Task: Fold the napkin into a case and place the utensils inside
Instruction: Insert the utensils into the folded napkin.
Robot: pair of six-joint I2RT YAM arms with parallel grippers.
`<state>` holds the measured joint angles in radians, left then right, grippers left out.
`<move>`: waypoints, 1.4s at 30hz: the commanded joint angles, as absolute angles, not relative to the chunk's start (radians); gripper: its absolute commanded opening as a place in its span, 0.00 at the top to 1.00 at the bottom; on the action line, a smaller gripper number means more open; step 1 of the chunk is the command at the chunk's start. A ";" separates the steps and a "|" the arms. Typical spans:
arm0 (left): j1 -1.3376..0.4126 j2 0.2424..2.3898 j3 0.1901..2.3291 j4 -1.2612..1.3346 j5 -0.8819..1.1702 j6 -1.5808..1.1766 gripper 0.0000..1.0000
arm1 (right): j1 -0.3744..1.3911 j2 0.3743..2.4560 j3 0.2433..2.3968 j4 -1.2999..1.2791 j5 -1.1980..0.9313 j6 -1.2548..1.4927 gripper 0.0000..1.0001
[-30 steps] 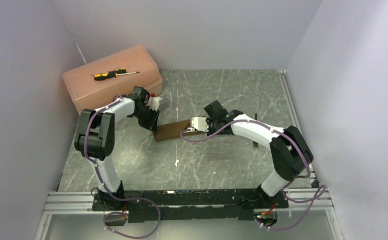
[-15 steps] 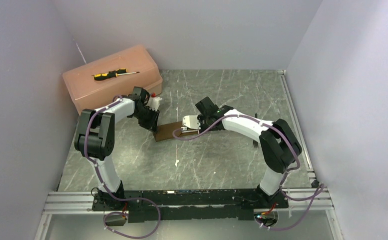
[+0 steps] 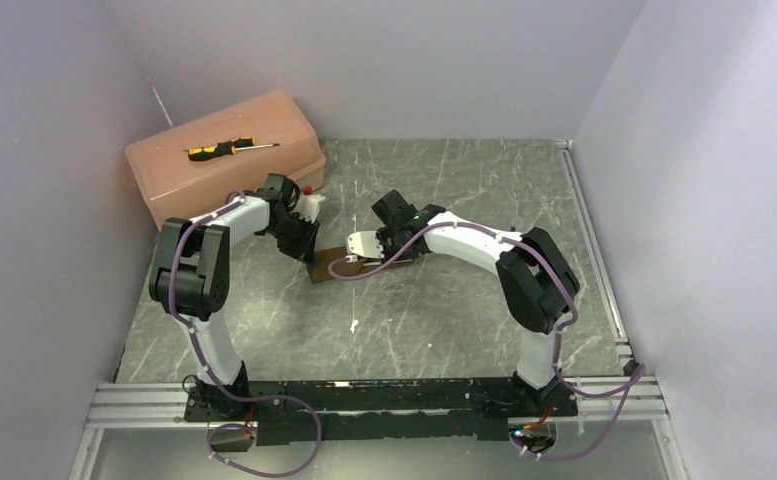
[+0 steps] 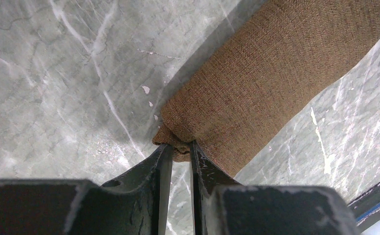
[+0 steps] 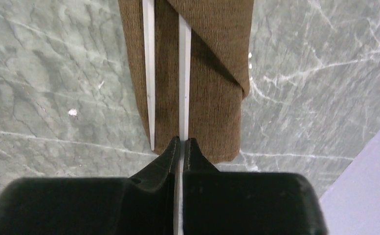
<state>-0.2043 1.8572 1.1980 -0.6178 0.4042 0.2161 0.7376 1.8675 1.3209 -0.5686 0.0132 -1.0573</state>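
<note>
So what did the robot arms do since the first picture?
The right gripper, shut on a thin silvery utensil, slid left along the brown cloth napkin, pushing it deeper into the folded case. The left gripper stayed pinching the napkin's far end. The yellow-and-black screwdriver on the pink plastic box did not move.

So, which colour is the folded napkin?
Plain brown napkin, no pattern; the left wrist view shows it best.

Both arms reach inward over the middle of the table, elbows bent outward. The left tool [image 4: 180, 149] has its jaws nearly together, while the right tool [image 5: 182, 142] is clamped tight, fingers pointing down.
</note>
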 commanded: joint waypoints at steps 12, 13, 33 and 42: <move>-0.203 1.832 1.175 -0.606 0.437 0.234 0.77 | 0.780 1.960 1.437 -0.609 -0.063 -1.073 1.00; -0.203 1.833 1.173 -0.605 0.436 0.233 0.77 | 0.782 1.963 1.441 -0.609 -0.065 -1.072 1.00; -0.204 1.827 1.169 -0.607 0.432 0.241 0.77 | 0.802 2.004 1.474 -0.582 -0.066 -1.043 0.91; -0.204 1.821 1.158 -0.618 0.419 0.255 0.78 | 0.777 1.905 1.468 -0.549 -0.010 -0.993 0.49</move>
